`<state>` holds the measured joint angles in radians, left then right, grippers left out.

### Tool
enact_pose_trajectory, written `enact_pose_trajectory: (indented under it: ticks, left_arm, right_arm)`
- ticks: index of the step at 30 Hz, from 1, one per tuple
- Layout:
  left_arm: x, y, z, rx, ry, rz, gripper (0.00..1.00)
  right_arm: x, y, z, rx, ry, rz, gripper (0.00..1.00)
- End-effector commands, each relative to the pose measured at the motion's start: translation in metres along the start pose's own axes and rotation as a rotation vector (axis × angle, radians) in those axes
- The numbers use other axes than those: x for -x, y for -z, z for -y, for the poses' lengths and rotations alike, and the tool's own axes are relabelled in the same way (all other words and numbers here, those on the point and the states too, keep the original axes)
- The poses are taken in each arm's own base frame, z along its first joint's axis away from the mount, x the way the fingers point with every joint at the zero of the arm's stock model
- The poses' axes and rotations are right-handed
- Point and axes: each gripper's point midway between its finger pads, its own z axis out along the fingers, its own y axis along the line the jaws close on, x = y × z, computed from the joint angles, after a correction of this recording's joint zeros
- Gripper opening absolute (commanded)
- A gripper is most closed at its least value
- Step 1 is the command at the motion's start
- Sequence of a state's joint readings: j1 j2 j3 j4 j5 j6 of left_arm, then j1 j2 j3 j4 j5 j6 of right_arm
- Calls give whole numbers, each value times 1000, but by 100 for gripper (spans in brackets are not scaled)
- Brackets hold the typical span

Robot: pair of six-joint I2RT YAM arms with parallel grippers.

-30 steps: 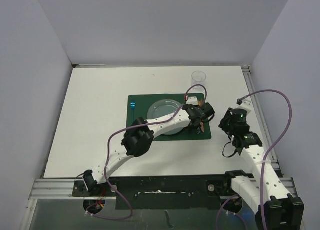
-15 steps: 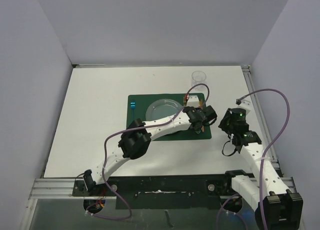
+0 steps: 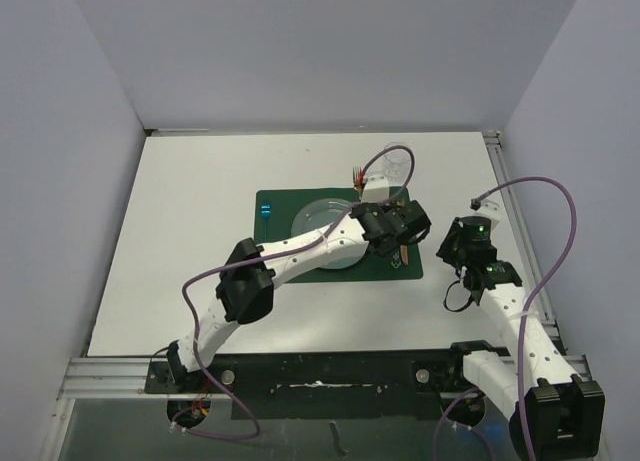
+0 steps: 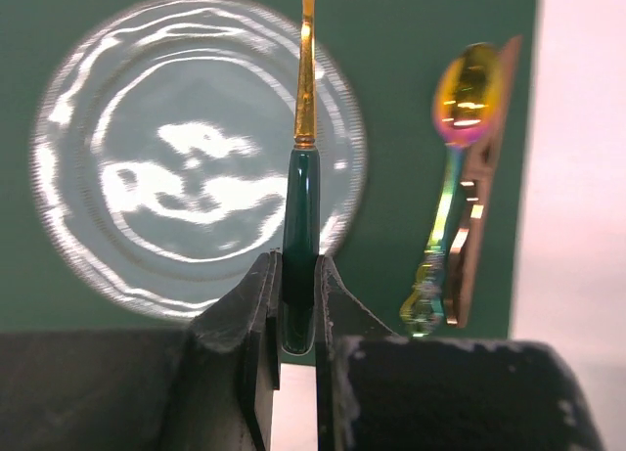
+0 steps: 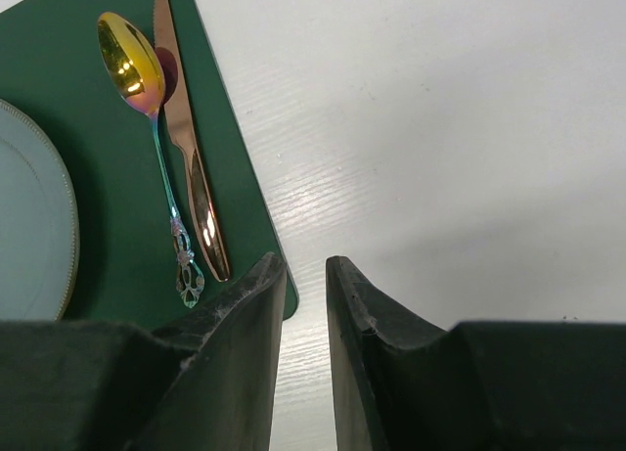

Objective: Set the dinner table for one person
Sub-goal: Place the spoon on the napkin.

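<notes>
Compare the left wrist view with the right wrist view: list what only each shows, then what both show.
Left wrist only: the left gripper shut on a green-handled utensil, and the plate seen whole. Right wrist only: the right gripper, open and empty. Both: the placemat on the dinner table, the spoon and knife side by side on it, and part of the plate.

In the left wrist view, the green-handled tool (image 4: 301,216) runs off the top edge, so its tip is cut off. From above, the left arm (image 3: 300,249) covers part of the plate (image 3: 315,216). The right wrist view shows only a thin slice of the plate at its left edge.
</notes>
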<state>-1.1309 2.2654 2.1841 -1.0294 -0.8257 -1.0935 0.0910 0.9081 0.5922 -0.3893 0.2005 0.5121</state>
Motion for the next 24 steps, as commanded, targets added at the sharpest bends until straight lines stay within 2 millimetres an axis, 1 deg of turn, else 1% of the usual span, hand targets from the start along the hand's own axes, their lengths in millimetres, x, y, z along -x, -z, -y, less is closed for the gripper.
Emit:
enact_pose_trajectory:
  ticks: [1,4,9,11,12,13,15,17,19,24]
  left_arm:
    - [27,17,-58,134,1,74,0]
    - [23,12,-96,188,11,61,0]
    - [22,-5,-162,241,115,11,0]
    - [26,-11,-184,246,158,1,0]
    - [23,-15,-197,258,162,-9,0]
    - [28,-17,-204,255,180,-12,0]
    - [27,-25,-223,273,201,-43,0]
    - [21,-31,-233,276,197,-61,0]
    - [13,-37,-237,253,177,-95,0]
    - [-8,-48,-232,181,111,-143,0]
  right_arm:
    - [22,2,-8,28,-8,64,26]
    - [22,1,-8,30,-6,57,26]
    - [21,0,-7,25,-8,45,26]
    - [21,0,-7,24,-10,42,26]
    - [21,0,-7,23,-10,40,26]
    - [22,0,-8,23,-12,40,26]
    - [23,-1,-8,20,-18,36,26]
    - [23,-1,-9,25,-23,31,26]
    - [25,-1,-11,30,-31,29,26]
    - [25,-1,-14,36,-44,21,26]
